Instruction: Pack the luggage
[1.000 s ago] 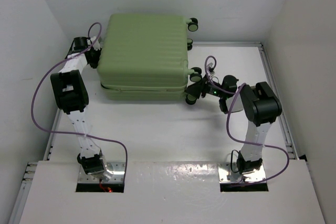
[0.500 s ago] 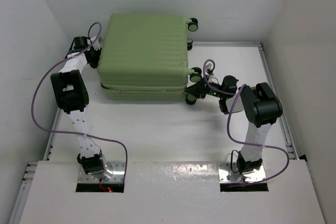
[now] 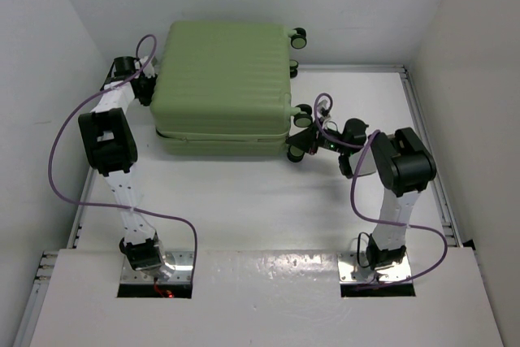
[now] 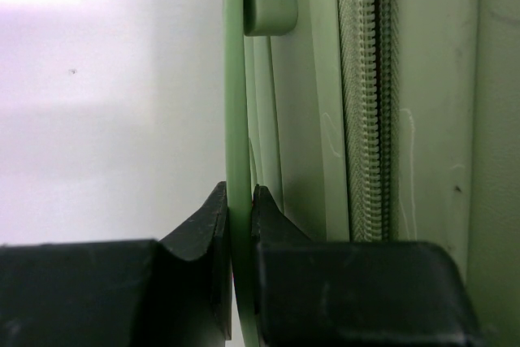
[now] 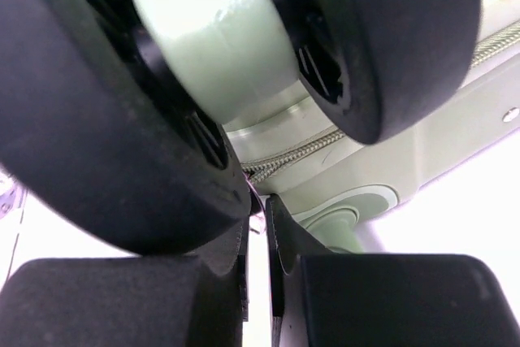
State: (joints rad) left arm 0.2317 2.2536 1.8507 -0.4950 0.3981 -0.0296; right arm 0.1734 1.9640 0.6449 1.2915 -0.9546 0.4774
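The luggage lies flat and closed at the back of the table, ribbed pale-green shell up. My left gripper is at its left side. In the left wrist view this gripper is shut on a thin pale-green strip beside the zipper. My right gripper is at the near right corner, under a black caster wheel. There the right gripper is closed to a narrow slit on a small thin tab at the end of the zipper.
White walls close in on the left, back and right. Another caster wheel sticks out at the far right corner of the case. A raised rail runs along the table's right edge. Purple cables loop off both arms.
The right gripper's jaws have closed at the luggage's near right corner. Both arms and the luggage stay where they were.
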